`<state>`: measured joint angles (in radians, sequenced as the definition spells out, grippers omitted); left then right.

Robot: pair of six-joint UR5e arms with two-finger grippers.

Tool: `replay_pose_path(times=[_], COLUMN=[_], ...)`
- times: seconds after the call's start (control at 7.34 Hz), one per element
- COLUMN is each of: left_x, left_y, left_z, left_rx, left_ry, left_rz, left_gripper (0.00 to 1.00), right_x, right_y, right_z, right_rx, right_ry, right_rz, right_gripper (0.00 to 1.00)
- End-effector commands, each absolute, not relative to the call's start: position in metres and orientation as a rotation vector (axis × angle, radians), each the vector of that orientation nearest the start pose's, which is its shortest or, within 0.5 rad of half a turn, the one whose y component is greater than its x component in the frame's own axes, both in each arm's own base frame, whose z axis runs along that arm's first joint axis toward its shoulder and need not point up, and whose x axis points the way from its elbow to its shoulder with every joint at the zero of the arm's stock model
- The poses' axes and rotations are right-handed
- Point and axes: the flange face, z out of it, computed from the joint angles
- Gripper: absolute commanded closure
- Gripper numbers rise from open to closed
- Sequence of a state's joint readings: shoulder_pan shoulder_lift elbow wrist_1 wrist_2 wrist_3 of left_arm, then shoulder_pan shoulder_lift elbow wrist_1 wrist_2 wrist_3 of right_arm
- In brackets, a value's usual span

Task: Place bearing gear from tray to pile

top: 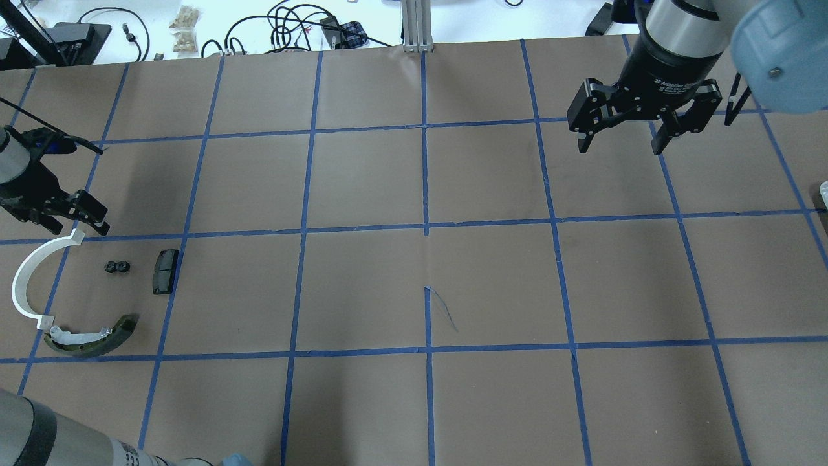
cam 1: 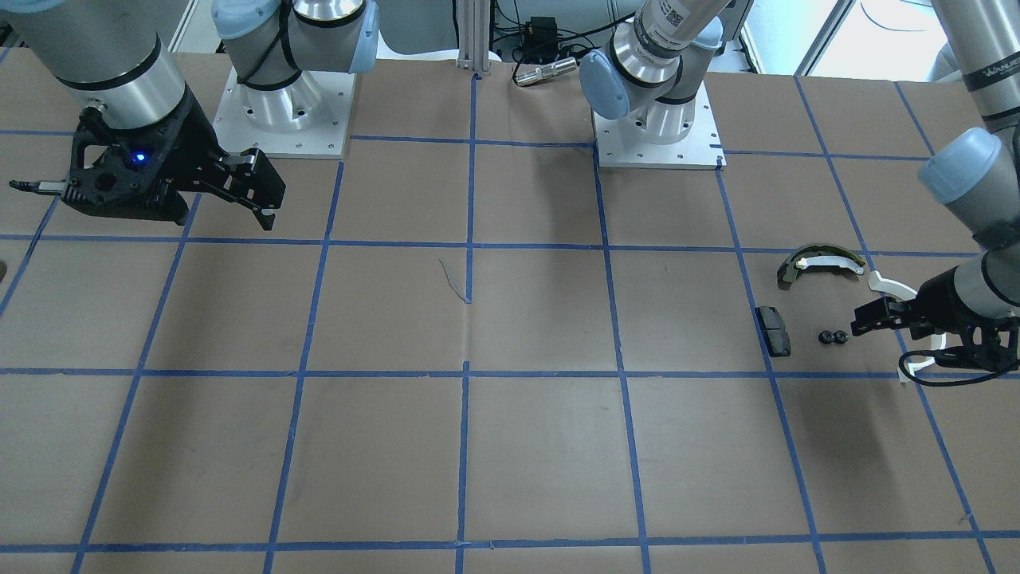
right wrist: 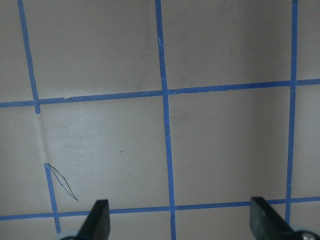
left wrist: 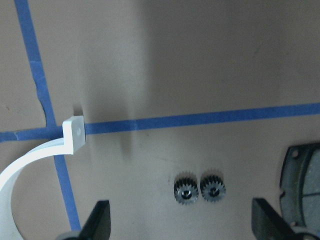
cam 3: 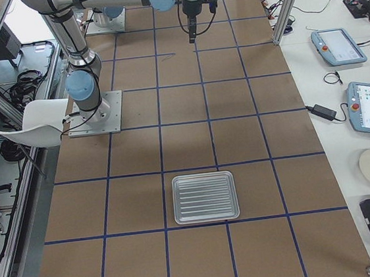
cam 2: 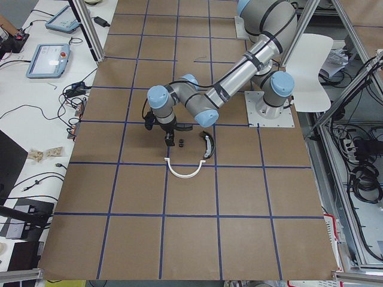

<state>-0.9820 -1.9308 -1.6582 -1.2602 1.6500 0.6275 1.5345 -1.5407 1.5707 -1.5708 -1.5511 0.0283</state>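
Note:
Two small black bearing gears (top: 117, 266) lie side by side on the brown table, inside the pile. The pile also holds a white plastic half-ring (top: 26, 278), an olive-and-white curved piece (top: 90, 336) and a black rectangular pad (top: 165, 272). My left gripper (top: 77, 223) is open and empty, just above and behind the gears (left wrist: 199, 188), next to the half-ring's end (left wrist: 74, 134). My right gripper (top: 620, 147) is open and empty, far off over bare table. The ribbed metal tray (cam 3: 204, 196) shows only in the exterior right view, with nothing visible in it.
Blue tape lines grid the brown table. The two arm bases (cam 1: 657, 127) stand at the robot's edge. Cables and small items (top: 304, 26) lie beyond the far edge. Tablets and a chair stand off the table in the side views.

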Motion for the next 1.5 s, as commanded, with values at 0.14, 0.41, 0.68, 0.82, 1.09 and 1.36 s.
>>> replay_pose_path(times=[0.14, 0.41, 0.68, 0.82, 1.09, 1.36], left_x=[0.085, -0.002, -0.081, -0.099, -0.102, -0.105], left_y=[-0.582, -0.567, -0.543, -0.539, -0.529, -0.497], left_z=[0.407, 0.479, 0.517, 0.515, 0.519, 0.507], left_rx=[-0.124, -0.076, 0.002, 0.029, 0.032, -0.072], left_ry=[3.119, 3.159, 3.161, 3.161, 3.157, 3.162], left_rz=[0.25, 0.088, -0.032, -0.041, -0.055, -0.023], left_gripper=[0.0, 0.0, 0.0, 0.0, 0.0, 0.0], right_x=[0.117, 0.118, 0.118, 0.119, 0.116, 0.115], right_y=[-0.506, -0.507, -0.508, -0.508, -0.507, -0.508], right_z=[0.475, 0.475, 0.479, 0.479, 0.476, 0.474], right_rx=[0.099, 0.098, 0.105, 0.105, 0.11, 0.113], right_ry=[3.118, 3.117, 3.111, 3.108, 3.124, 3.126], right_rz=[0.036, 0.017, 0.005, 0.005, 0.017, 0.019], right_gripper=[0.0, 0.0, 0.0, 0.0, 0.0, 0.0])
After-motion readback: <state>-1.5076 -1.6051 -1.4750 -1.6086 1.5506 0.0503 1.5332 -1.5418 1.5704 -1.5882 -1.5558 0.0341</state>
